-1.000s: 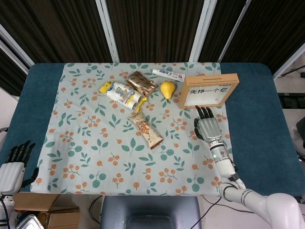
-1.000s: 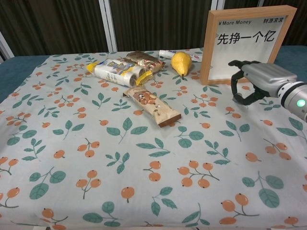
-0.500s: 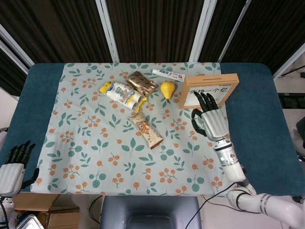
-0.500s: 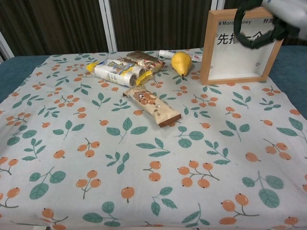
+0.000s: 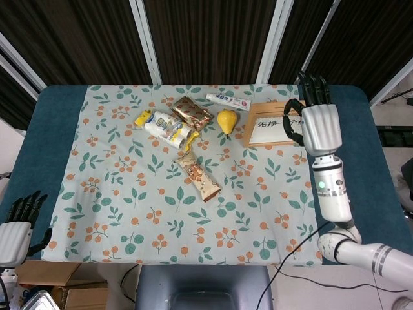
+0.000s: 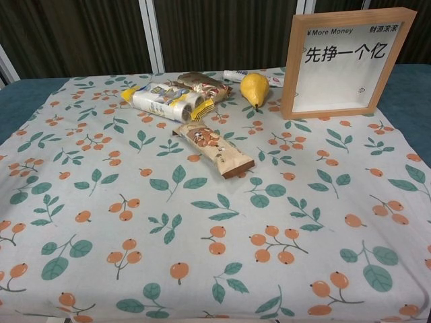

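Note:
My right hand is raised high, fingers straight, together and pointing away, holding nothing. In the head view it covers the right end of the wooden picture frame; the chest view shows no hand. The frame stands upright with printed characters on white. Left of it lie a yellow pear and a toothpaste tube. My left hand hangs off the table's near left corner, fingers apart and empty.
A brown foil packet, a white-and-yellow packet and a nut snack bar lie on the leaf-patterned cloth. Blue table borders the cloth. A cardboard box sits below the left edge.
My right hand rose from the cloth in front of the frame, moved up and away, and left the chest view. The left hand stayed put.

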Tool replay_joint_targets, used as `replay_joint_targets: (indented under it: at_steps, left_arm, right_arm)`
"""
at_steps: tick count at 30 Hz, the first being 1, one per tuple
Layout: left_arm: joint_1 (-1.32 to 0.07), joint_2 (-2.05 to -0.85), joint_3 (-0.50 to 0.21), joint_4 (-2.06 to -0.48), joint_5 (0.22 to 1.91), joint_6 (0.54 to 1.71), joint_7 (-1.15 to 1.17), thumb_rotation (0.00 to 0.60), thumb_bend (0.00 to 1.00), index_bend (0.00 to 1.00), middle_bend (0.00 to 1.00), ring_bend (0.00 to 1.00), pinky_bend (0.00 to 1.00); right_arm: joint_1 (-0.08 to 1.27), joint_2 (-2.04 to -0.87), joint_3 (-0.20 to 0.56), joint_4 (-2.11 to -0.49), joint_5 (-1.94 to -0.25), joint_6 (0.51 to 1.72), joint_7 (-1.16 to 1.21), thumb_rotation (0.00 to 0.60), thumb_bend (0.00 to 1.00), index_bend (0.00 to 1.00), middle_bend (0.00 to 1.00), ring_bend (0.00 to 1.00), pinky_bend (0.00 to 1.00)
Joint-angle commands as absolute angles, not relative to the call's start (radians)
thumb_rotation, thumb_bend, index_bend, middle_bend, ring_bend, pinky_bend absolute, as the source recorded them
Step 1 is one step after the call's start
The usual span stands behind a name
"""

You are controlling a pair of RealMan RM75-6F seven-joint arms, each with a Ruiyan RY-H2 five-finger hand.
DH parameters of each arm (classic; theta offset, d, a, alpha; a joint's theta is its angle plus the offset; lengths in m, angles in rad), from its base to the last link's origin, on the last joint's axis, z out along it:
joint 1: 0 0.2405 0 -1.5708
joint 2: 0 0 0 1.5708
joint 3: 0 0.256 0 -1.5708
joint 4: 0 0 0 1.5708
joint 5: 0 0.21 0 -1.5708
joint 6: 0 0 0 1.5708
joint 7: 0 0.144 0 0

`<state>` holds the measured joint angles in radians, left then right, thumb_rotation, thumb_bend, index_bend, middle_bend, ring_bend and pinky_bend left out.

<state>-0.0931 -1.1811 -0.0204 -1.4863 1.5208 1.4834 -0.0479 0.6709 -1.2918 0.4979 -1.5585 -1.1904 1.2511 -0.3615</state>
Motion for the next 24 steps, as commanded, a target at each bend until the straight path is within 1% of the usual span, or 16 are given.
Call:
replay_joint_targets:
  at_steps: [1, 7, 12, 24]
  left_arm:
    - [-0.094, -1.179, -0.022, -1.49, 1.519, 1.483, -0.047, 0.6, 0.42, 0.0, 0.0, 0.0, 0.0]
    - [-0.095, -1.176, -0.024, -1.494, 1.514, 1.477, -0.042, 0.6, 0.42, 0.0, 0.0, 0.0, 0.0]
    - [-0.096, -1.178, -0.024, -1.493, 1.514, 1.474, -0.042, 0.6, 0.41, 0.0, 0.0, 0.0, 0.0]
    - [-0.095, -1.176, -0.022, -1.486, 1.508, 1.468, -0.046, 0.6, 0.42, 0.0, 0.0, 0.0, 0.0]
  right_arm:
    - [0.728, -1.281, 0.525, -1.481, -1.128, 1.175, -0.37, 0.6, 0.6, 0.8, 0.15, 0.0, 0.0]
    - [0.786, -1.283, 0.515, -1.383, -1.046, 1.066, -0.381, 0.6, 0.6, 0.81, 0.15, 0.0, 0.0]
    - [0.814, -1.281, 0.483, -1.317, -1.009, 0.994, -0.387, 0.6, 0.6, 0.81, 0.15, 0.0, 0.0]
    - [0.833, -1.326, 0.433, -1.186, -0.942, 0.935, -0.344, 0.6, 0.6, 0.81, 0.15, 0.0, 0.0]
